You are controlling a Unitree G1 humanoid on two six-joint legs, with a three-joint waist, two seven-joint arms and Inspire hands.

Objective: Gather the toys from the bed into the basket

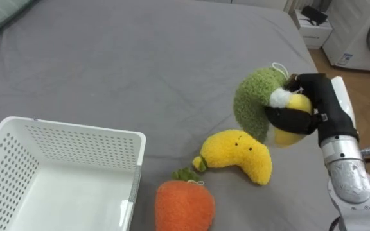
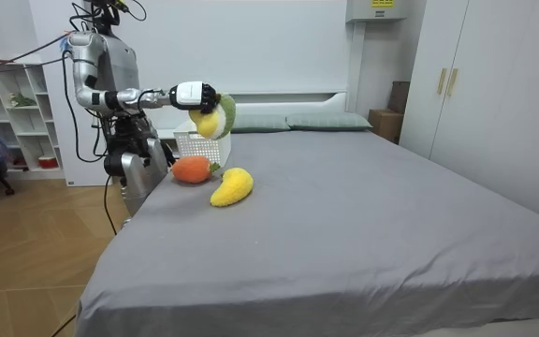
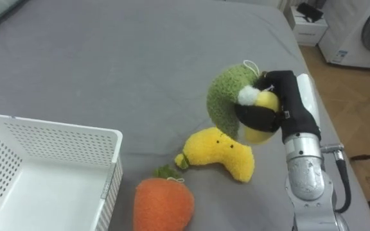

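My right hand [image 1: 300, 109] [image 3: 272, 106] [image 2: 197, 95] is shut on a green and yellow plush toy [image 1: 257, 102] [image 3: 227, 102] [image 2: 215, 116], held in the air above the grey bed [image 1: 140, 77]. Just below it lies a yellow banana plush [image 1: 239, 155] [image 3: 222, 153] [image 2: 231, 186]. An orange carrot plush [image 1: 185, 204] [image 3: 164, 202] [image 2: 192, 168] with green leaves rests near the bed's front edge, beside a white slotted basket [image 1: 18, 167] [image 3: 5, 160] [image 2: 191, 143] at the lower left.
I stand at the side of the bed near its corner. Pillows [image 2: 326, 122] lie at the headboard. A white appliance [image 1: 365, 32] and a small white stand [image 1: 313, 29] sit on the wooden floor off the bed's right edge. Shelves [image 2: 17, 112] stand behind me.
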